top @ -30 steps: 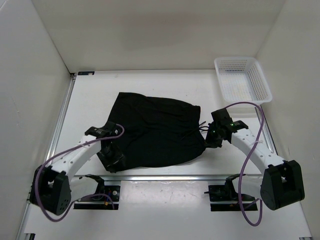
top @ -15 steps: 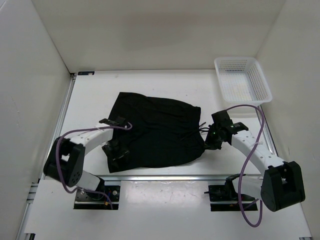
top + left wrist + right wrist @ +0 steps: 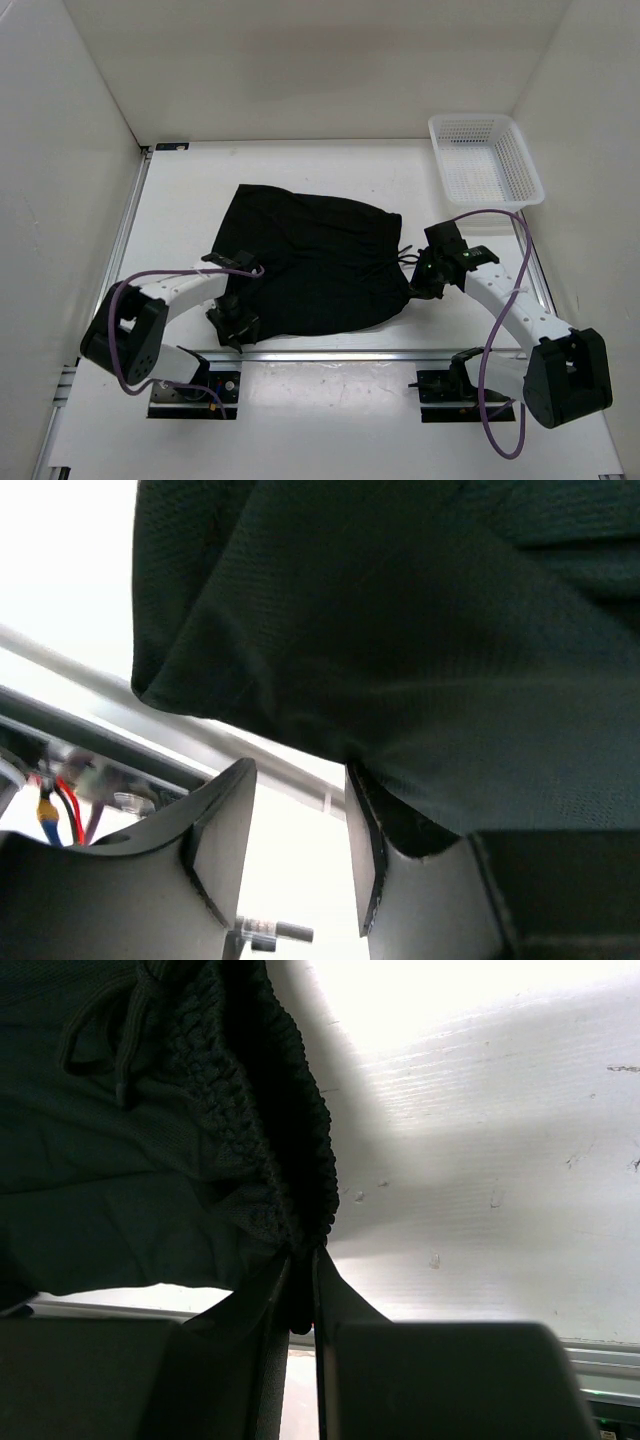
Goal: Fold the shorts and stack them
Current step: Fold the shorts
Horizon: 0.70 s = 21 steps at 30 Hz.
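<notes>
Holding the waistband: the right gripper (image 3: 418,283) is clenched on the ribbed waistband (image 3: 270,1140) of the shorts (image 3: 310,265), at their near right corner. In its wrist view the fingers are almost together, with the cloth pinched between them.
Left gripper (image 3: 232,325): released. The jaws stand apart at the near left corner of the shorts. The hem lies over one finger but, as far as the wrist view shows, not between the two.
Shorts: spread flat on the table (image 3: 300,165), in the middle, between the two arms. Their near edge is just beside the metal rail (image 3: 330,352).
Long axis: it runs from left to right, with the waistband and the drawstring (image 3: 395,258) at the right end and the leg ends at the left.
Direction from the grippers: the cloth lies beyond the left one, toward the far side, and mostly to the left of the right one. Each gripper sits at one near corner, so each arm is nearer to its own end.
Next move, as I judge: the left gripper should close on the hem first. Then both can carry the near edge to the far edge, folding along the long axis.
Basket (image 3: 485,160): at the far right, well apart from the shorts.
</notes>
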Motion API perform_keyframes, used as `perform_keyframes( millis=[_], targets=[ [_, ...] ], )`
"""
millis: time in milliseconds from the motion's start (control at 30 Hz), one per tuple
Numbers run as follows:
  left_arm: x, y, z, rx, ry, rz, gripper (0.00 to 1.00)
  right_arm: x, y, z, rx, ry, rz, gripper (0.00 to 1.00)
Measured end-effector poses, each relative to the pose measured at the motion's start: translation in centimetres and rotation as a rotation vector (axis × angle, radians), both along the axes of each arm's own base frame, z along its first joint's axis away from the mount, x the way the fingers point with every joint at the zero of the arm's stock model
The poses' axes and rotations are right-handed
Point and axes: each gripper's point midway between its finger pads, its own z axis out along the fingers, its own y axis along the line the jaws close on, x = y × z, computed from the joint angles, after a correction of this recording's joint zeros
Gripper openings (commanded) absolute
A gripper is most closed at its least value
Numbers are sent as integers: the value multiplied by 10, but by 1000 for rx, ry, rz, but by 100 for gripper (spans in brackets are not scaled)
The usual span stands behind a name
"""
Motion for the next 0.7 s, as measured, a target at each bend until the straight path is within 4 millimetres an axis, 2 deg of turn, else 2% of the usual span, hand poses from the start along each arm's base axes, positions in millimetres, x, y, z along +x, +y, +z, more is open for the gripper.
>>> perform_keyframes(
  millis=[233, 467, 567, 700],
  targets=[
    [1, -9, 0, -2, 38, -15, 50, -1, 0, 2, 2, -5, 0, 13],
    [22, -5, 19, -2, -148, 32, 50, -1, 0, 3, 3, -7, 1, 13],
    [26, -4, 25, -4, -196, 50, 55, -1, 0, 3, 3, -6, 1, 13],
    [23, -1, 15, 15, -178, 60, 58, -1, 0, 3, 3, -6, 1, 13]
  ],
)
